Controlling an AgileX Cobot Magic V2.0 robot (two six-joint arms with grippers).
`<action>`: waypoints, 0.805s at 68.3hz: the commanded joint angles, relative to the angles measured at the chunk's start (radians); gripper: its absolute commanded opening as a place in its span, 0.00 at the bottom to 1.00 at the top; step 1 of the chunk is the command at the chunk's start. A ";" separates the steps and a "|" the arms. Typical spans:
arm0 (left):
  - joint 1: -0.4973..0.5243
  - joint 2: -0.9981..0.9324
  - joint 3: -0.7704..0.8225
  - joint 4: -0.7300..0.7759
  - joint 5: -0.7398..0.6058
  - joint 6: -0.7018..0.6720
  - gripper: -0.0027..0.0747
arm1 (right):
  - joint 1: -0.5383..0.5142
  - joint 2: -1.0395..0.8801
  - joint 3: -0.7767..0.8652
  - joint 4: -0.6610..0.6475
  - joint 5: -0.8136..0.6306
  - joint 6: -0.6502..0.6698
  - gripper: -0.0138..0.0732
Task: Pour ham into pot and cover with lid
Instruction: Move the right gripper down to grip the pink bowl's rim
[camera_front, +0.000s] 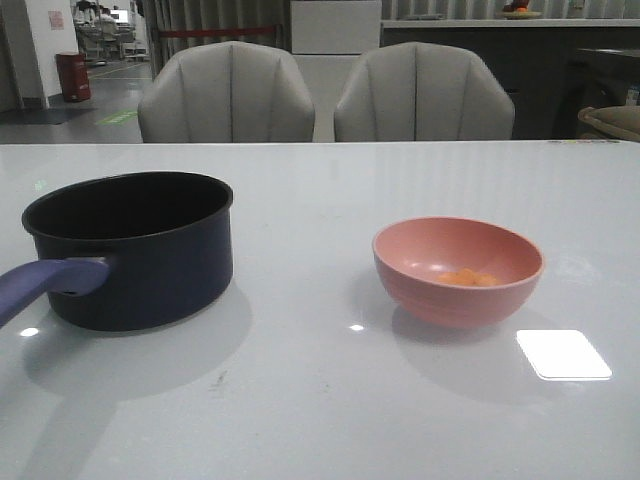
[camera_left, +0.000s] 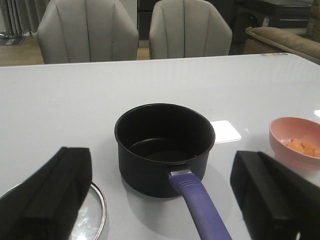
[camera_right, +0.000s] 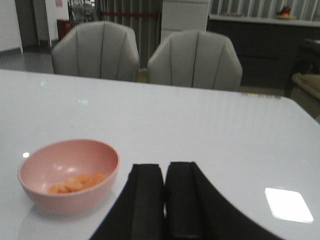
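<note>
Pot (camera_front: 135, 250) sits empty and upright on the white tabletop (camera_front: 320, 400), black inside showing, its purple-blue handle (camera_front: 45, 285) running back toward the left hand (camera_left: 165, 200); that hand is spread wide, released, one black finger (camera_left: 55, 192) on either side of the handle in the left wrist view, nothing between them touching; the handle lies below and beyond the fingers, its end out of view, the pot's body just ahead of the hand. Lid (camera_left: 92, 220) lies flat on the tabletop close beside the left hand, on the outer side of one finger, only an arc of steel rim and clear glass showing, the knob hidden; just a little apart from the pot's body. Over on the other side, the pink bowl (camera_front: 458, 270) stands upright, well apart from the pot; ham (camera_front: 468, 278) is a small orange heap at the bottom of the bowl, none of it in the pot. Right hand (camera_right: 164, 200) is clenched, its two black fingers (camera_right: 145, 200) pressed together with barely a seam between them and nothing gripped; the bowl sits near it, ahead and off to the side toward the pot, not touching. Two grey chairs (camera_front: 225, 95) stand behind the far edge of the tabletop.
</note>
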 joint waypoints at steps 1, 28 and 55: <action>-0.005 0.011 -0.026 -0.017 -0.089 0.002 0.82 | -0.002 -0.014 -0.047 0.053 -0.134 0.027 0.34; -0.005 0.011 -0.026 -0.017 -0.089 0.002 0.82 | -0.002 0.349 -0.385 0.039 0.276 0.016 0.34; -0.005 0.011 -0.026 -0.017 -0.095 0.002 0.82 | 0.012 0.747 -0.542 0.071 0.289 0.016 0.59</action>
